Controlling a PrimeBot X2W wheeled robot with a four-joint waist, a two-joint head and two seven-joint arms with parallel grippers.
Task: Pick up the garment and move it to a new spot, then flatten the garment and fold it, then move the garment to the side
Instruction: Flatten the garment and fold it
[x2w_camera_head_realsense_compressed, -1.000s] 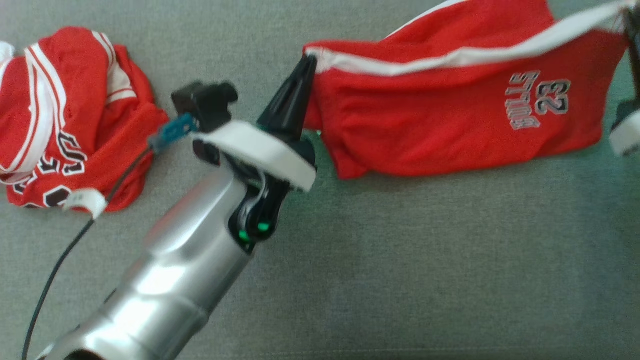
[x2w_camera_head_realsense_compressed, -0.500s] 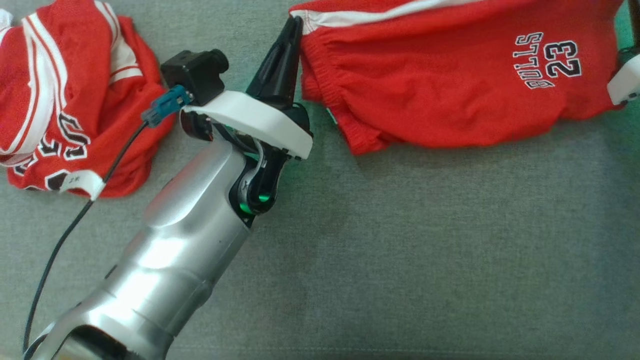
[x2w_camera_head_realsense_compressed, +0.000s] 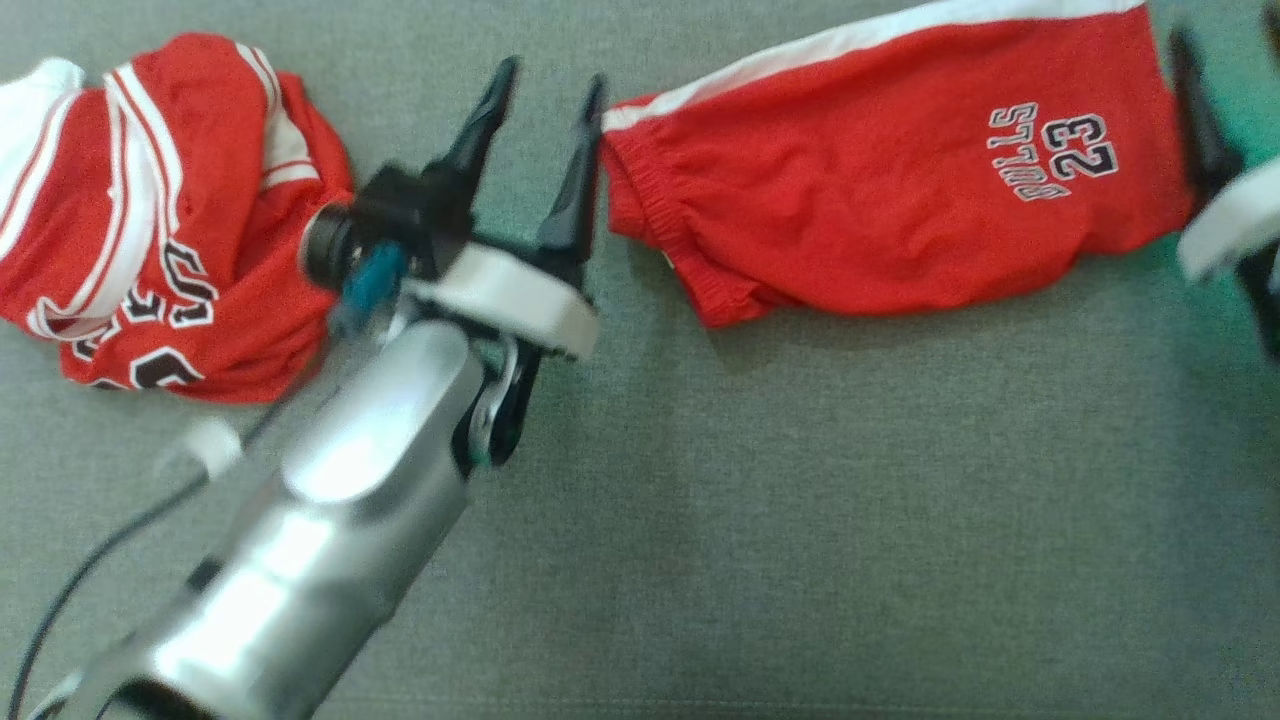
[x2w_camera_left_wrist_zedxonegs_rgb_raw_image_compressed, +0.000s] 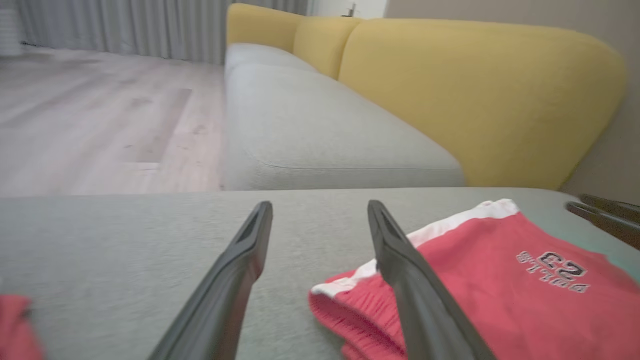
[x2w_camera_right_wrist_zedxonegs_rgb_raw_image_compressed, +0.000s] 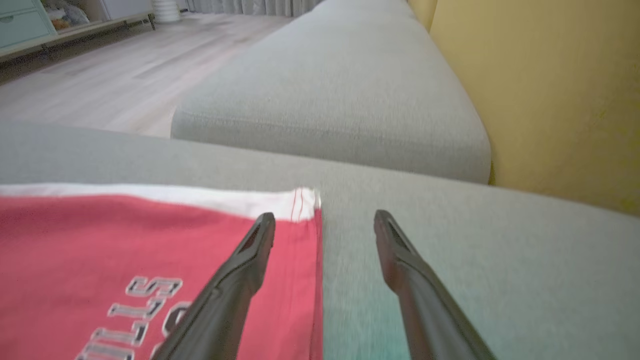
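Red mesh basketball shorts (x2w_camera_head_realsense_compressed: 880, 190), printed "BULLS 23", lie stretched lengthwise on the grey sofa cushion (x2w_camera_head_realsense_compressed: 800, 520). The white side stripe runs along the far edge, and the elastic waistband points toward the left gripper (x2w_camera_head_realsense_compressed: 550, 78). That gripper sits just beside the waistband corner with its fingers (x2w_camera_left_wrist_zedxonegs_rgb_raw_image_compressed: 235, 280) spread wide and nothing between them. One finger is so close to the cloth that I cannot tell whether it touches. The right gripper (x2w_camera_right_wrist_zedxonegs_rgb_raw_image_compressed: 325, 217) is at the opposite end, over the leg hem, equally wide and empty, with one finger above the red fabric and the other above bare cushion. With one gripper at each end, the garment looks pulled out along its length and set down at its new spot, so flattening seems to be the step in hand. The lower waistband corner bunches and the middle shows soft wrinkles, which would need smoothing before a fold. A crumpled red jersey (x2w_camera_head_realsense_compressed: 150, 220) lies well apart on the robot's left.
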